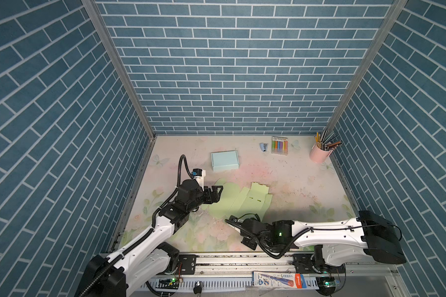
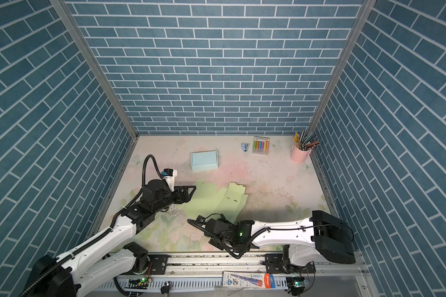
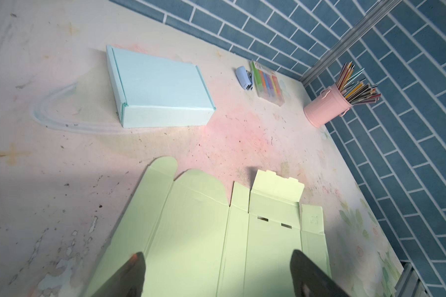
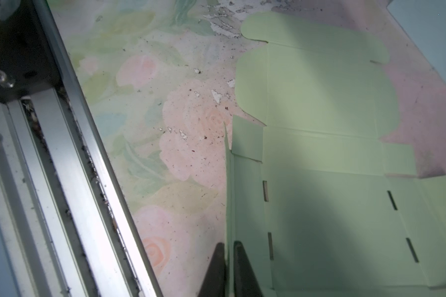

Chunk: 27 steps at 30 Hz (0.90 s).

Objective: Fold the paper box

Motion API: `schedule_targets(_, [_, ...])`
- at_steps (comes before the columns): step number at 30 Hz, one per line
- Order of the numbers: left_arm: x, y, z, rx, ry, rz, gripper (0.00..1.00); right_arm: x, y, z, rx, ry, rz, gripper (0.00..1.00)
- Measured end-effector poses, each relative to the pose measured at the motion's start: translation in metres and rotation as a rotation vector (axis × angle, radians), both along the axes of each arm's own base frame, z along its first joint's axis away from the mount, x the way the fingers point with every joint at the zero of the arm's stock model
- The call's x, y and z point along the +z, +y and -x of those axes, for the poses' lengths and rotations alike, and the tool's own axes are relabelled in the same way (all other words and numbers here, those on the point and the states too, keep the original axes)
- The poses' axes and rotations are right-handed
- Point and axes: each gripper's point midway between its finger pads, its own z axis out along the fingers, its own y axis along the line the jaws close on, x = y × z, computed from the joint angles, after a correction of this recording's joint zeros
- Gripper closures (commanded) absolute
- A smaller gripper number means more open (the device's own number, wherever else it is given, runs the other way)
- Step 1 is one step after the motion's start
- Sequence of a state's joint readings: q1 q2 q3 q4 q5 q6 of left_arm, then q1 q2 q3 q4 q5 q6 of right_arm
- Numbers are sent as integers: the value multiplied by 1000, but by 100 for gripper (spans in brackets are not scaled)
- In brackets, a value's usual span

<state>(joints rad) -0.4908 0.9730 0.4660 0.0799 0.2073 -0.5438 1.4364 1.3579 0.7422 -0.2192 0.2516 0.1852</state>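
**Both top views:** The green box blank [image 1: 238, 203] lies unfolded on the table [image 1: 294, 180], just on the robot's side of the finished blue box [image 1: 224, 160]. The left gripper [image 1: 219, 194] hovers at the blank's rounded end, the end nearest the blue box.

**Left wrist view:** Its fingers [image 3: 137, 270] stand wide apart above the sheet, gripping nothing, so nothing pins the sheet down.

**Right wrist view:** The right gripper [image 4: 229, 248] works the edge farthest from the blue box. Its fingers are nearly together, with a raised side flap [image 4: 231, 195] between them.

**Risks:** A tug could drag the unpinned sheet toward the blue box. The thin flap could also slip free and spring flat, or crease off its score line.
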Motion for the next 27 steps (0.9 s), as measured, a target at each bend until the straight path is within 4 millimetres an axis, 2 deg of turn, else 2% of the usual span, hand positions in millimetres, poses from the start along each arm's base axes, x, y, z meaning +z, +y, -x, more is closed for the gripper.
schedule_targets(3, [-8,-2,3,-15,19,-14,12,-2,-6,-9,-48,47,-27,58])
schedule_targets(6, [-14,-5,6,-30,27,-24,12,4,-24,-22,-138,116,-93,47])
schedule_targets(12, [-26,-11,13,-63,49,-51,13,47,-57,-55,-386,270,-384,37])
schedule_targets(14, [-29,-13,15,-74,54,-59,13,49,-70,-62,-468,325,-469,35])
schedule_targets(20, [-42,-19,23,-111,76,-84,15,4,-111,-63,-680,493,-495,31])
schedule_targets(23, [-49,-20,27,-122,88,-94,16,-5,-119,-66,-740,538,-500,31])
schedule_targets(27, [-53,-21,29,-128,89,-95,17,-10,-119,-71,-779,571,-511,33])
